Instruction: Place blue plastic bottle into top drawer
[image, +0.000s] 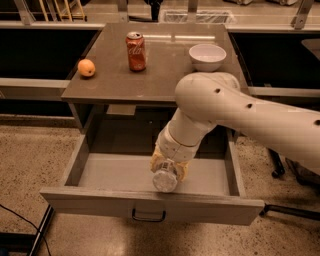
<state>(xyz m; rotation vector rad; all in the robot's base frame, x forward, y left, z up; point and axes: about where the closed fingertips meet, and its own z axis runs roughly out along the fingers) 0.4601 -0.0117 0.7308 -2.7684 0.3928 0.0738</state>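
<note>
An orange (86, 67), a red soda can (135, 51) and a white bowl (207, 56) are set along the bench (155, 87). The blue plastic bottle (165, 181) is clamped by the gripper (169, 171) and held low inside the open top drawer (150, 206).

One gripper (169, 169), low inside the open drawer, clasping one blue plastic bottle (165, 181); one top drawer (100, 201); one table (165, 77) bearing one red soda can (135, 51), one orange (86, 67), one white bowl (207, 56); one arm (240, 110)
</note>
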